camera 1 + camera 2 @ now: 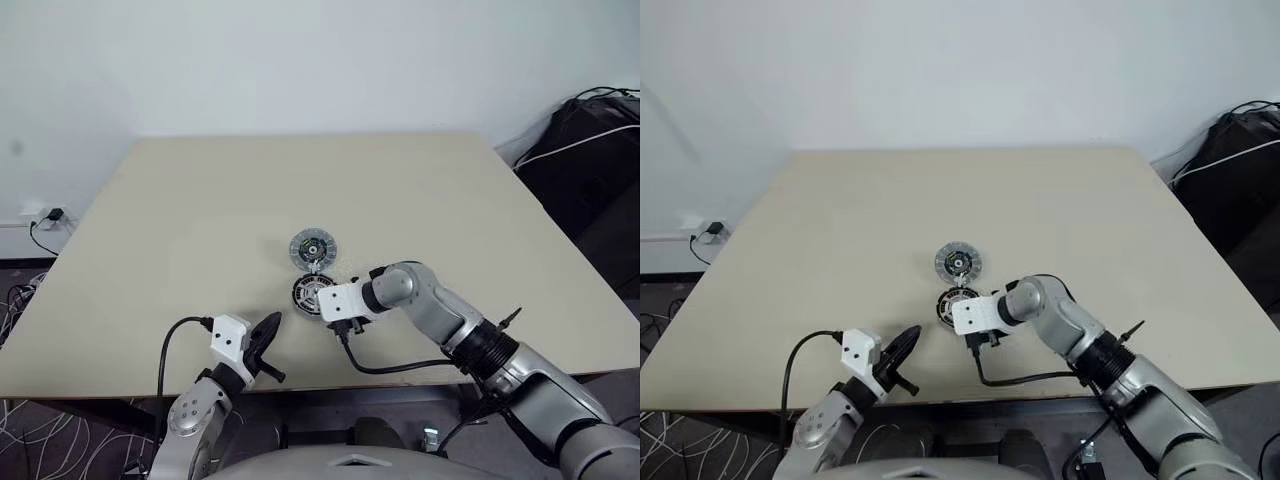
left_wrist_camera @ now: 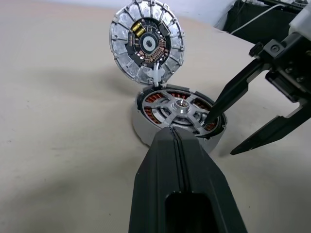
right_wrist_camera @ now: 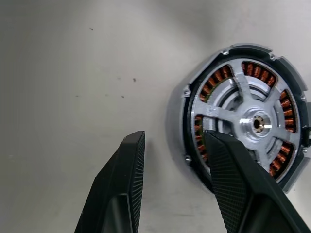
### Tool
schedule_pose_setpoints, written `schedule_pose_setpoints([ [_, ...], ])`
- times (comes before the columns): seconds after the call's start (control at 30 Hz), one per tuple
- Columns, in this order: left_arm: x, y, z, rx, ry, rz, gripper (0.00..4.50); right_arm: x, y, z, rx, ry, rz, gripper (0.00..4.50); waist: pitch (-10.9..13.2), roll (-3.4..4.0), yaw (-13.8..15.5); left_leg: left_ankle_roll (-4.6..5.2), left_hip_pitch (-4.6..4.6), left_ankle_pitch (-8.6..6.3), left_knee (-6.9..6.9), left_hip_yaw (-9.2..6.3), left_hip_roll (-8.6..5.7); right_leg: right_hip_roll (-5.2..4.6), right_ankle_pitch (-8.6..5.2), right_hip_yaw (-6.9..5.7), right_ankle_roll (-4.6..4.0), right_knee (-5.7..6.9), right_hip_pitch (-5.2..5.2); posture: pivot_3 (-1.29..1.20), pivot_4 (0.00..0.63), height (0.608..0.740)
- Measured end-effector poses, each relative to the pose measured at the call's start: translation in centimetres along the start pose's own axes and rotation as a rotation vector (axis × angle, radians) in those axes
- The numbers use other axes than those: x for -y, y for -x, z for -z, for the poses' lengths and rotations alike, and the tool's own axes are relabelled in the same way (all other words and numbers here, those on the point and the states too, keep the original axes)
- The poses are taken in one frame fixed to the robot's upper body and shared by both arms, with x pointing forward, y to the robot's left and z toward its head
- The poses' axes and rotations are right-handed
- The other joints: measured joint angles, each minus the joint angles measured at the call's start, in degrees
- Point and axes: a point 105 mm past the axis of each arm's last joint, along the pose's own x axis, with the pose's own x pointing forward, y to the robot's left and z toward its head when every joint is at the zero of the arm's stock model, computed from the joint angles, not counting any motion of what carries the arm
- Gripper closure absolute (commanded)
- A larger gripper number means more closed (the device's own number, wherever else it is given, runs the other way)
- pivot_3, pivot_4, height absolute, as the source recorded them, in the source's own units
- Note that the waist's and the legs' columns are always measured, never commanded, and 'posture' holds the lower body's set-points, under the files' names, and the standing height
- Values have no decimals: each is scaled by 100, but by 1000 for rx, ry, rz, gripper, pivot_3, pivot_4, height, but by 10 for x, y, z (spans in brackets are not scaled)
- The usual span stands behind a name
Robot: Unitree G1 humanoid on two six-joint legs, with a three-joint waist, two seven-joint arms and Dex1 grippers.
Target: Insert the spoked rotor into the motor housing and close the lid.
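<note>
The motor housing [image 2: 142,127] lies on the table with the spoked rotor [image 2: 180,108] seated inside it; its silver spokes and hub sit over the copper coils. The lid [image 2: 147,44] stands tilted up at the housing's far edge, dark centre face showing. My right gripper [image 3: 176,136] is open and straddles the housing's [image 3: 181,116] near wall, one finger over the rotor [image 3: 250,121] and the other outside on the table. My left gripper [image 1: 268,335] is shut and empty. It points at the housing [image 1: 313,293] from a short way off.
The beige table [image 1: 200,220] is broad and bare around the parts. A black cable [image 1: 385,367] trails from my right wrist near the front edge. A black bag [image 1: 590,150] sits off the table at the far right.
</note>
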Motion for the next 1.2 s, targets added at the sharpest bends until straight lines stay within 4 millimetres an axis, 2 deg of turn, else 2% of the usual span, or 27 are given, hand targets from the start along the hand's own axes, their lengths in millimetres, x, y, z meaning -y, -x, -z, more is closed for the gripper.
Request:
schedule_pose_setpoints([
  [0.03, 0, 0, 0, -3, 2, -1, 4500, 1, -1, 0, 0, 2, -2, 2416, 0, 0, -1, 0, 1, 0, 0, 0, 0, 0, 0, 0, 0, 0, 0, 0, 0, 740],
  [0.23, 1, -1, 0, -5, 7, -7, 4500, 4, -1, 0, 1, 11, -10, 4292, -2, 0, -4, 0, 3, 0, 1, -1, 0, 1, 1, -1, 1, 2, 2, 0, 0, 740],
  [0.27, 1, -1, 0, -5, 7, -7, 4500, 2, -1, 1, -1, 8, -16, 4409, -2, 0, -8, -1, 3, 1, 1, -1, 0, 1, 1, 0, 1, 4, 1, 0, 0, 740],
  [0.47, 1, -2, -1, -8, 8, -5, 4500, 1, -1, 3, 13, -24, -3, 4410, -2, 1, -4, -2, 2, 1, 2, -1, 0, 1, 1, 0, 1, 5, 2, 0, 0, 740],
  [0.6, 1, -3, -2, -5, 6, -1, 4500, -4, 5, 4, 53, -121, 20, 4410, -1, 0, 28, -1, -2, 1, 1, -2, -2, -2, 1, 0, 1, 3, -1, 0, 0, 740],
  [0.77, 1, -4, -3, 0, 3, 4, 4500, -11, 25, -5, 161, -358, 78, 4410, 1, -1, 79, 0, -15, -1, 0, -4, -2, -4, 1, 0, 1, 1, -11, 0, 0, 740],
  [0.9, 0, -4, -1, -7, 7, 11, 4500, -20, 37, -9, 177, -511, 104, 4410, 1, -2, 118, 0, -14, -2, 1, -3, -2, -6, -5, 1, -8, 1, -11, 0, 0, 740],
  [1.0, 0, -4, 1, -14, 11, 14, 4500, -27, 38, -10, 175, -659, 115, 4410, 2, -2, 124, 0, -14, -2, 1, -2, -1, -8, -10, 2, -15, 3, -12, 0, 0, 740],
  [1.2, 0, -4, 6, -28, 20, 23, 4500, -29, 26, -29, 214, -881, 119, 4410, 2, -2, 118, -1, -15, -2, -1, -2, -1, -6, -7, 2, -11, 4, -15, 0, 0, 740],
])
